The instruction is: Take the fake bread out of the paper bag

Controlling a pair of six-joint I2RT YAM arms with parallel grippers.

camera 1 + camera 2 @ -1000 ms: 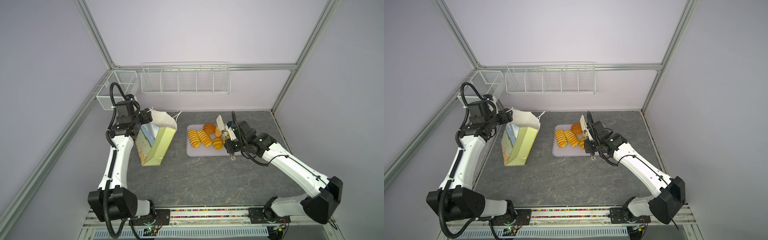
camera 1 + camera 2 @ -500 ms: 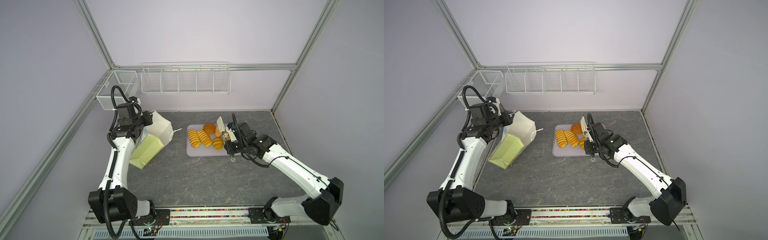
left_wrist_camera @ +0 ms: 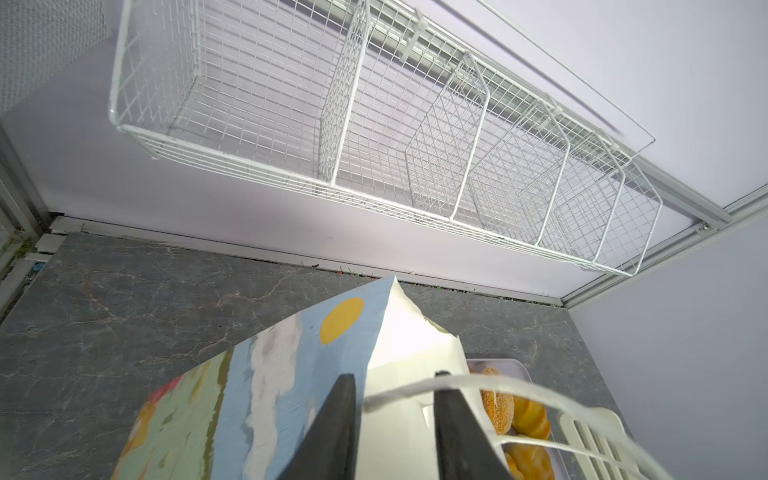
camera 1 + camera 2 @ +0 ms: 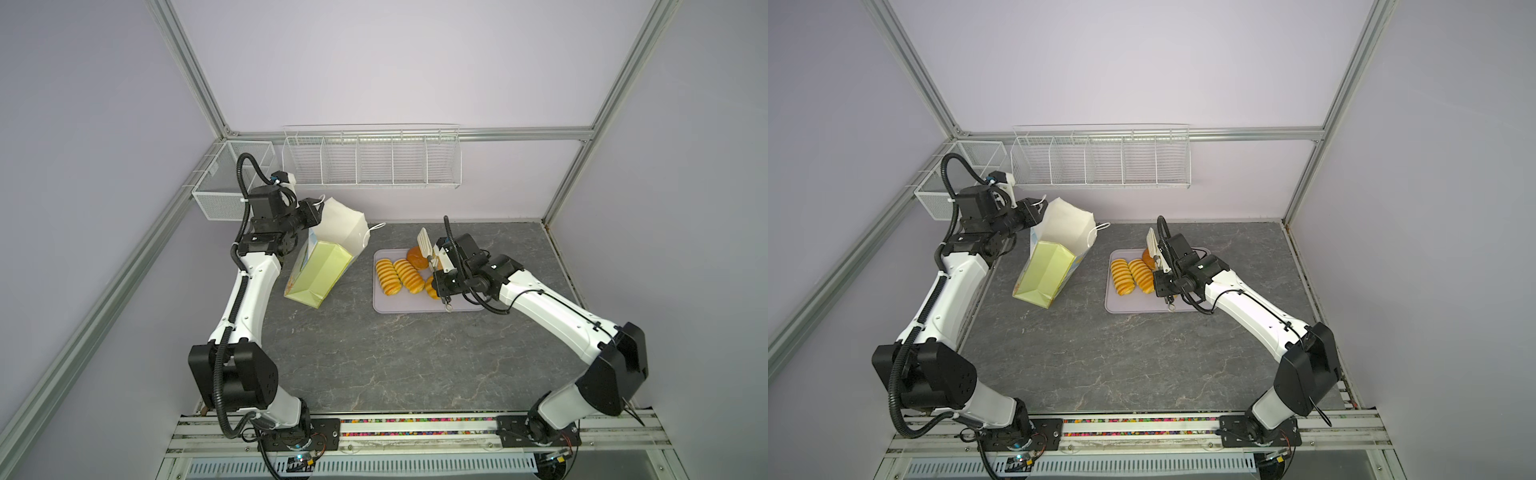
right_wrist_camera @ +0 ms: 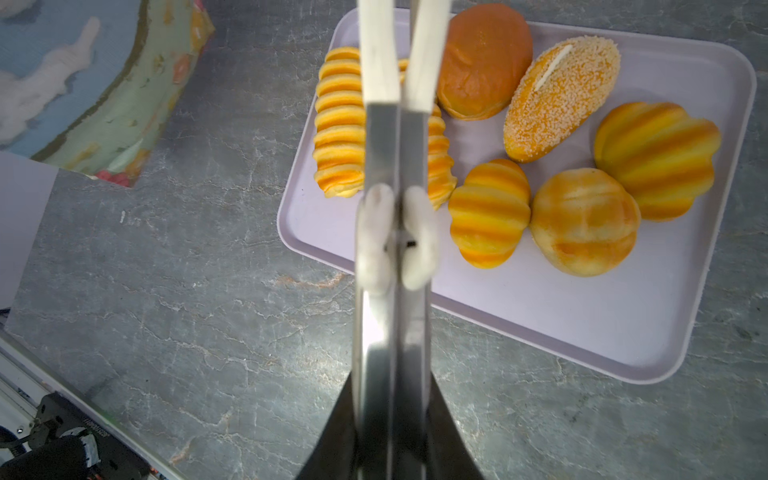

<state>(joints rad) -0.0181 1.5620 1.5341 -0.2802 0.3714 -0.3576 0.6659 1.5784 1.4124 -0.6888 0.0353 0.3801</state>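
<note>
The paper bag (image 4: 322, 270) (image 4: 1046, 270) hangs tilted, mouth up and toward the tray, its base corner near the tabletop. My left gripper (image 4: 318, 212) (image 3: 395, 424) is shut on the bag's cord handle. The part of the lining that shows holds no bread. Several pieces of fake bread (image 4: 399, 276) (image 5: 582, 220) lie on the pale tray (image 4: 415, 306) (image 5: 582, 328). My right gripper (image 4: 438, 270) (image 5: 392, 386) is shut on metal tongs (image 5: 395, 145), which are closed over the tray's near edge.
A long white wire rack (image 4: 372, 160) hangs on the back wall, and a small wire basket (image 4: 226, 183) sits at the left corner. Aluminium frame posts bound the grey tabletop (image 4: 395, 361). The bag's cord handle (image 3: 498, 390) loops between my left fingers.
The bag already hung tilted from my left gripper one second ago. My left gripper has moved it by its handle, up and to the right. The right arm has shifted to the left.
</note>
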